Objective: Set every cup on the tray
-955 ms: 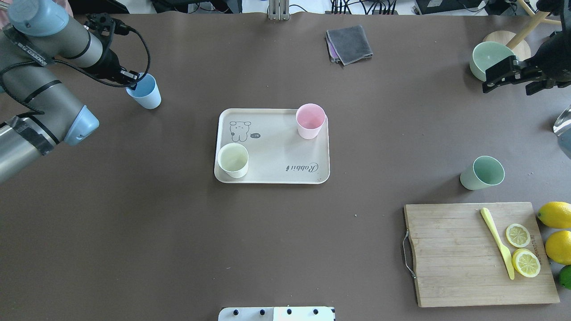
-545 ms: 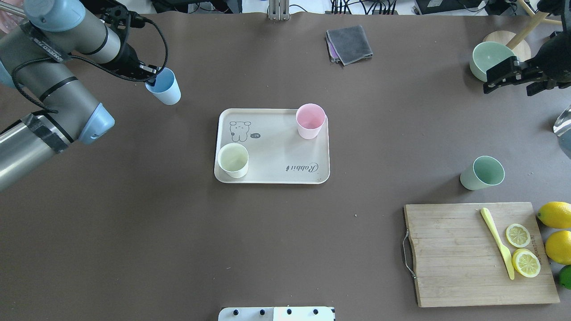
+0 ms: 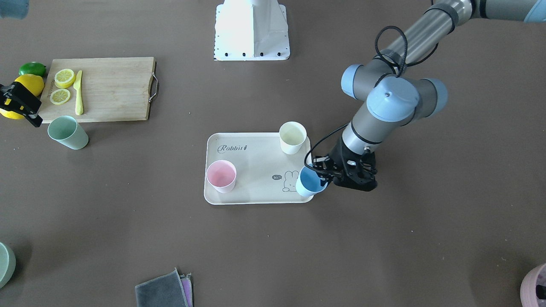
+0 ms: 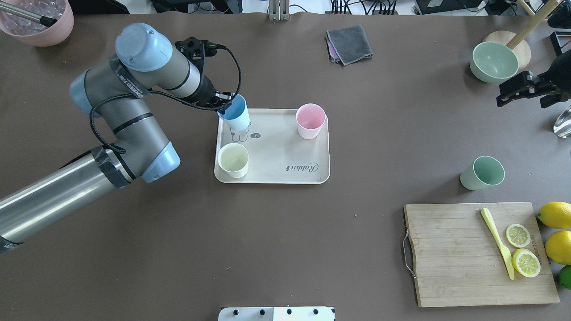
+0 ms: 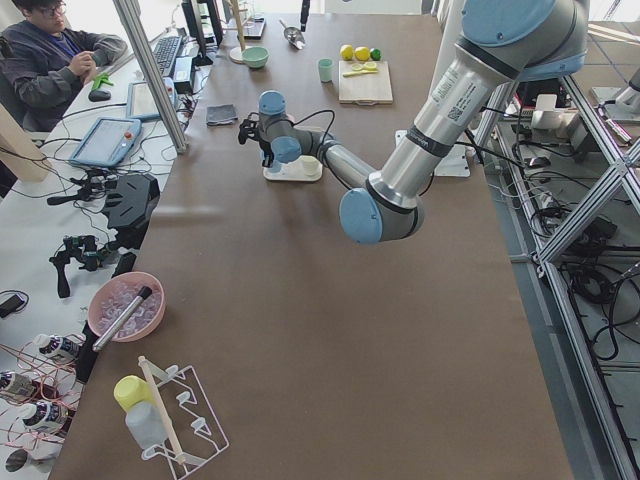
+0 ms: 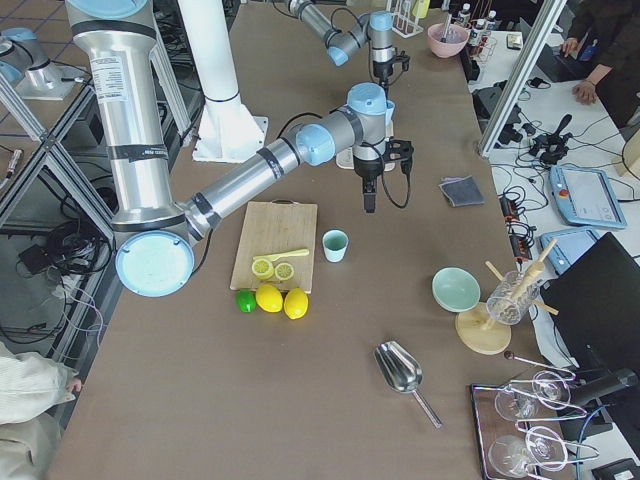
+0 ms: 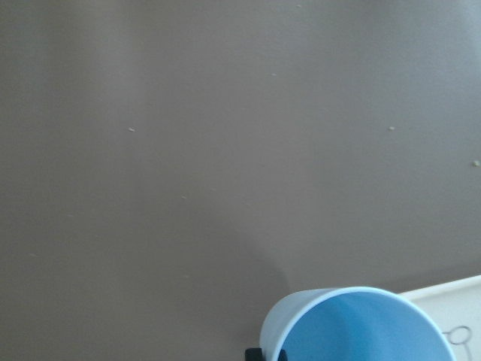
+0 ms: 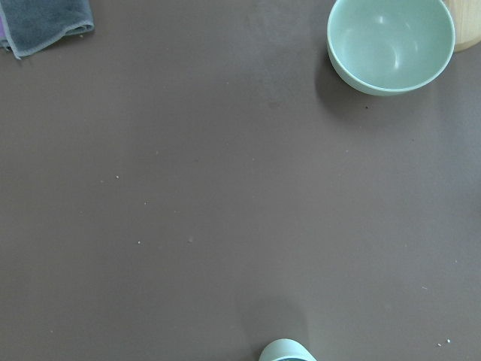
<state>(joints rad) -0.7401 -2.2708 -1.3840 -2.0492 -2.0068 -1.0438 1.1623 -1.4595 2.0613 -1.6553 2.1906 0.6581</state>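
The beige tray (image 4: 276, 147) lies mid-table; it also shows in the front view (image 3: 256, 170). A cream-white cup (image 4: 233, 159) and a pink cup (image 4: 310, 120) stand upright on it. My left gripper (image 4: 225, 103) is shut on the rim of the light blue cup (image 4: 234, 113) and holds it tilted over the tray's far left corner, above the bunny drawing. The blue cup shows in the front view (image 3: 310, 182) and the left wrist view (image 7: 361, 327). The mint green cup (image 4: 482, 172) stands on the table at the right. My right gripper (image 4: 513, 89) hangs open and empty beyond it.
A wooden cutting board (image 4: 450, 254) with lemon slices and a yellow knife (image 4: 496, 243) lies at the near right, lemons (image 4: 555, 215) beside it. A large pale green bowl (image 4: 493, 60) is far right. A grey cloth (image 4: 349, 43) and a mauve-pink pot (image 4: 38, 22) are at the back.
My left arm has carried the blue cup rightward from the far left of the table to over the tray's corner. My right gripper has shifted slightly right and nearer.
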